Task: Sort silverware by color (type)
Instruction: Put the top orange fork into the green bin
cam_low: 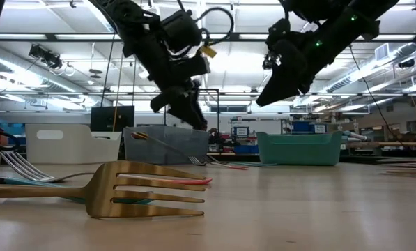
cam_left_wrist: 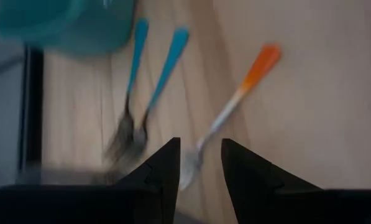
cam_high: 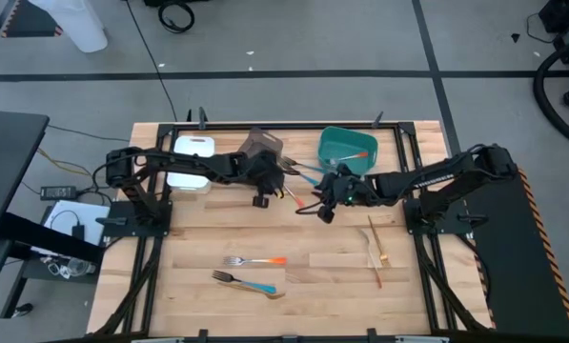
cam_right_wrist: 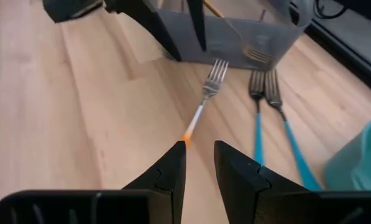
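Note:
An orange-handled fork (cam_high: 300,201) lies flat on the table between my two grippers, with two blue-handled forks (cam_high: 304,172) lying beside it near the teal bin (cam_high: 349,148). My left gripper (cam_left_wrist: 201,163) hangs open above the fork's tines (cam_left_wrist: 191,169). My right gripper (cam_right_wrist: 199,155) hangs open above its orange handle end (cam_right_wrist: 186,138). In the low view both grippers (cam_low: 188,111) (cam_low: 270,90) are clear of the table. Toward the near edge lie another orange-handled fork (cam_high: 255,260), a blue-handled one (cam_high: 248,283), and a gold fork and a red-handled utensil at the right.
A grey-brown bin (cam_high: 262,147) with a utensil leaning inside it (cam_right_wrist: 247,43) and a white bin (cam_high: 193,158) stand along the far edge, left of the teal bin. The two arms' grippers are close together at mid-table. Bare wood lies between them and the near forks.

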`<state>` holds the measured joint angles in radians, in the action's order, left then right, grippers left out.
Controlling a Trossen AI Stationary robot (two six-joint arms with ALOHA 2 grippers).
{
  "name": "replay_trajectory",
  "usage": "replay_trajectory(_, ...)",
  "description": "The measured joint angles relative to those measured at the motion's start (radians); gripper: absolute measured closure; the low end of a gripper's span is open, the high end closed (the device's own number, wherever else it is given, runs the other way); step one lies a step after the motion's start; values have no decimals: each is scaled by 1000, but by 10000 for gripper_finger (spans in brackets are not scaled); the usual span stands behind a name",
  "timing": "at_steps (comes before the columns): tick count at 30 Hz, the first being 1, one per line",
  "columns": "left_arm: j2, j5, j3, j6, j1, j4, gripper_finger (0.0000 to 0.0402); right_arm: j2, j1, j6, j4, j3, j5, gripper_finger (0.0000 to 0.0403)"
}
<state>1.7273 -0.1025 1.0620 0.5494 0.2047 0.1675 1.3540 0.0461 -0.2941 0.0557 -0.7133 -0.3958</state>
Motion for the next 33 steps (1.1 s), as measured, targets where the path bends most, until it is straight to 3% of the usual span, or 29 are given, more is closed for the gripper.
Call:
replay_trajectory(4, 28, 95, -5, 27, 0, -94, 276, 1, 31, -28, -32, 33, -5, 308)
replay_trajectory(8, 79, 100, -2, 32, 2, -100, 276, 1, 52, -52, -41, 54, -6, 308)
replay_trajectory(20, 268, 125, 213, -14, 52, 160, 297, 1, 87, -70, -46, 55, -56, 308)
replay_trajectory(33, 291, 128, 237, 53, 67, 188, 299, 1, 104, -74, -47, 55, -56, 308)
